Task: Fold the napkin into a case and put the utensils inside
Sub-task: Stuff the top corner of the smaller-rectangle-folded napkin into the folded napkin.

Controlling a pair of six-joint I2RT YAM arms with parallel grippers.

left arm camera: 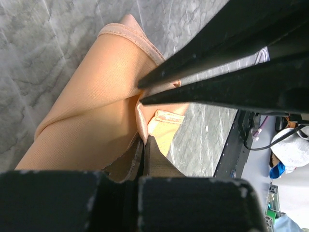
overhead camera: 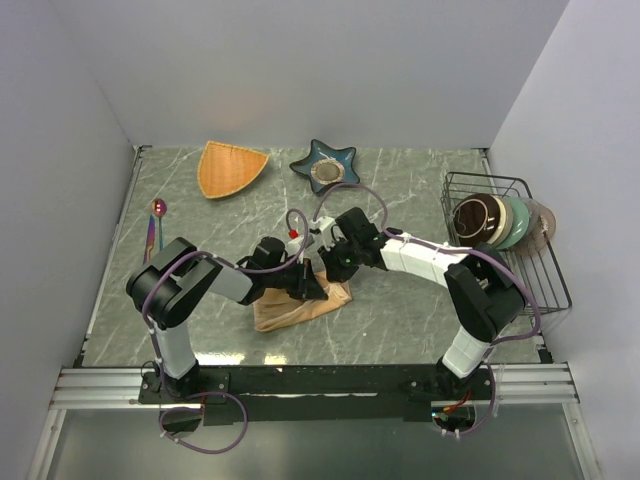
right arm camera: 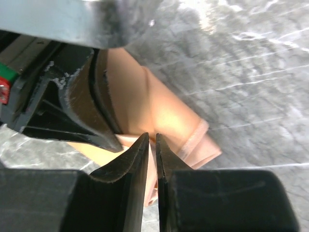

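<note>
The peach-orange napkin [overhead camera: 297, 308] lies folded on the marble table in front of the arms. My left gripper [overhead camera: 298, 281] is shut on a raised fold of it; the left wrist view shows the cloth [left arm camera: 87, 111] pinched between the closed tips [left arm camera: 144, 140]. My right gripper [overhead camera: 335, 264] meets it from the right and is opening slightly over a fold of the napkin [right arm camera: 169, 111] with a narrow gap between its tips [right arm camera: 151, 137]. The two grippers almost touch. The purple-pink utensils [overhead camera: 155, 226], one a round-bowled spoon, lie at the left edge, away from both grippers.
An orange fan-shaped dish [overhead camera: 230, 168] and a blue star-shaped dish [overhead camera: 326, 166] sit at the back. A wire rack [overhead camera: 548, 262] holding several bowls stands at the right. Walls close in the table on three sides.
</note>
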